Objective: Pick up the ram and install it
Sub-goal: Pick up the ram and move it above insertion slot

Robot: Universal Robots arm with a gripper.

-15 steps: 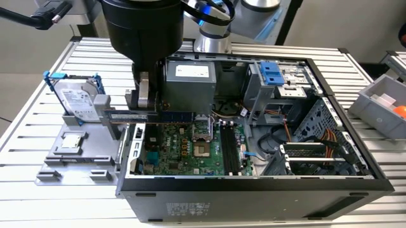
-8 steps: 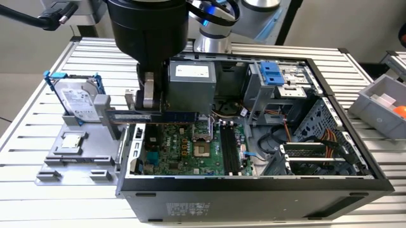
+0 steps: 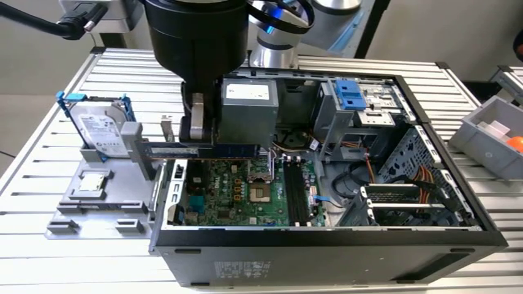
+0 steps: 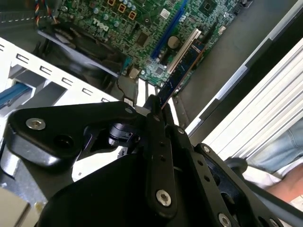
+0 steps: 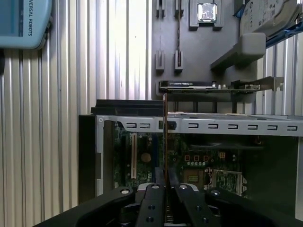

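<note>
With the gripper (image 5: 164, 188) pinched on the ram (image 5: 164, 142), holding it on edge over the motherboard (image 5: 199, 163) below, needing a quarter turn to meet a slot squarely.

The arm's thick black cylindrical wrist section (image 3: 196, 37) drops straight down from the top of the exterior view, with silver-and-blue arm joints (image 3: 282, 27) behind it. Below it the two-fingered gripper (image 3: 196, 142) points downward, well in from every edge of the ribbed metal table (image 3: 49, 245). In the first wrist view its black bolted fingers (image 5: 152, 201) lie almost parallel, drawn close together. They are pinched on a long, thin blue-green circuit-board stick, the ram (image 5: 164, 137), which is seen edge-on between them. In the second wrist view the black linkage bars (image 4: 158, 156) converge at the fingertips, and the ram juts out past them — gripped near its middle
</note>
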